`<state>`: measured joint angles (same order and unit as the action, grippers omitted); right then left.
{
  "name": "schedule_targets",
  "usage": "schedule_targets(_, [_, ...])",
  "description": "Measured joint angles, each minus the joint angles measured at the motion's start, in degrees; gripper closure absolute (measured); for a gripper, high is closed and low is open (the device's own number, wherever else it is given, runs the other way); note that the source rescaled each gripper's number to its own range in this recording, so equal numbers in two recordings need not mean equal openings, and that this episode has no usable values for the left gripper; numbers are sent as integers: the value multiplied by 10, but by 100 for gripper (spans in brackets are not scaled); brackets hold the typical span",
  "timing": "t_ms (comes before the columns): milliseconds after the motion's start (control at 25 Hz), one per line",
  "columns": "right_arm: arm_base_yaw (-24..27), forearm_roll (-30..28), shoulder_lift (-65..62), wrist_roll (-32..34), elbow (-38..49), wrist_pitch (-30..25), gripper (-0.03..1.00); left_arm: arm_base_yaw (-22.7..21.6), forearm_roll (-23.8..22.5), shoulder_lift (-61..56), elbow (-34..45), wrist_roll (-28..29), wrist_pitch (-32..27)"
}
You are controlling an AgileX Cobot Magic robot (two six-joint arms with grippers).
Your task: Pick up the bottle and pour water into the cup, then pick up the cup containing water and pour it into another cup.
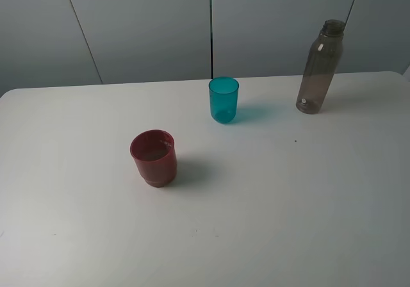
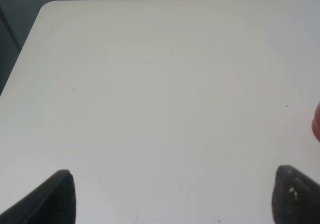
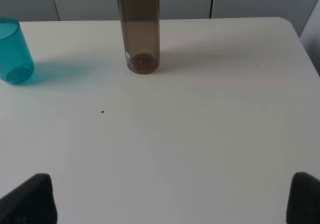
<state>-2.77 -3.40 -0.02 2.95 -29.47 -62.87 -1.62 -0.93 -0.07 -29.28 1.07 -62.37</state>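
The grey-brown bottle (image 1: 320, 69) stands upright and uncapped at the back right of the white table (image 1: 288, 204). The teal cup (image 1: 223, 99) stands upright near the back middle. The dark red cup (image 1: 154, 157) stands upright left of centre, with a little liquid inside. No arm shows in the exterior high view. In the left wrist view my left gripper (image 2: 175, 196) is open over bare table, and a sliver of the red cup (image 2: 316, 123) shows at the frame edge. In the right wrist view my right gripper (image 3: 170, 199) is open, well short of the bottle (image 3: 139, 29) and teal cup (image 3: 14, 51).
A grey panelled wall (image 1: 160, 24) runs behind the table. The table's rounded corner (image 2: 47, 6) and its edge show in the left wrist view. A small dark speck (image 1: 295, 141) lies on the tabletop between the bottle and the front.
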Motion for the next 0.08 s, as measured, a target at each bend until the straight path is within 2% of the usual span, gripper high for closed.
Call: schedule_targets(80, [0,0,0,0,0,0,-3,0,0,0,0,0,0])
